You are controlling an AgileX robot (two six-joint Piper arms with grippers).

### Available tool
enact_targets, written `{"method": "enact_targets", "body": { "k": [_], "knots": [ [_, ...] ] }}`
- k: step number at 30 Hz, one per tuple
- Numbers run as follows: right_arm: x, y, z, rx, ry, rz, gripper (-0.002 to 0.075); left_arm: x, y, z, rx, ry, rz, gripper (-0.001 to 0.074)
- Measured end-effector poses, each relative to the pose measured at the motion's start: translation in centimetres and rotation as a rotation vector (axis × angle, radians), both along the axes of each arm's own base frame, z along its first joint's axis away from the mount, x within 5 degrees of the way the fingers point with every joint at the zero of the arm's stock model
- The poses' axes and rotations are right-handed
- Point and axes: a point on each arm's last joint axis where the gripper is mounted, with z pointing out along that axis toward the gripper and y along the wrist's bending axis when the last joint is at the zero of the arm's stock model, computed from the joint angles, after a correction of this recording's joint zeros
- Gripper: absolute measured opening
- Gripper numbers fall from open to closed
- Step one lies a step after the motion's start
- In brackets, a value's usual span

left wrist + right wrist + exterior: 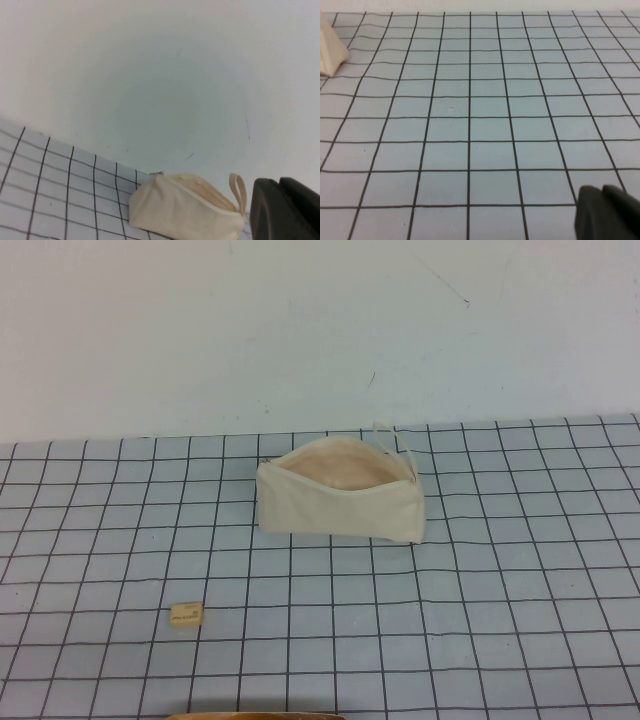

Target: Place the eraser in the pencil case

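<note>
Two task items are being shown in the high view, both resting on the gridded worktop (520, 570). The pencil case (340, 502) is lying near the back-centre w/ its zip mouth gaping upward, pinkish lining exposed, cord looped at its far right corner. The eraser (187, 615) is sitting well apart from it, toward the robot's left & nearer the robot, flat on the grid; it is being shown by this view only.

Neither arm is being caught by the high view. The left gripper (285, 207) is being seen only as a dark bit at the edge of the left wrist view, beside the pouch & its loop; whether it is released or clenched cannot be told. The right gripper (609, 212) is likewise being shown as a dark corner piece over bare grid in the right wrist view, state not readable; a pouch corner is being glimpsed at that frame's edge.
</note>
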Motion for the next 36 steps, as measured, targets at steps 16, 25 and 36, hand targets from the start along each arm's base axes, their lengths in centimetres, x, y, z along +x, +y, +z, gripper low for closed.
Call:
{"method": "enact_targets", "body": {
  "k": [16,25,36],
  "knots": [
    [0.0,0.0,0.0,0.0,0.0,0.0,-0.0001,12.1,-2.0,7.3,0.689,0.6,-0.451,-0.0001],
    [0.0,0.0,0.0,0.0,0.0,0.0,-0.0001,18.9,-1.3,7.6,0.805,0.788,-0.47,-0.0001],
    [0.0,0.0,0.0,0.0,0.0,0.0,-0.0001,23.4,-6.4,5.2,0.977,1.003,-0.474,-0.0001]
  ]
}}
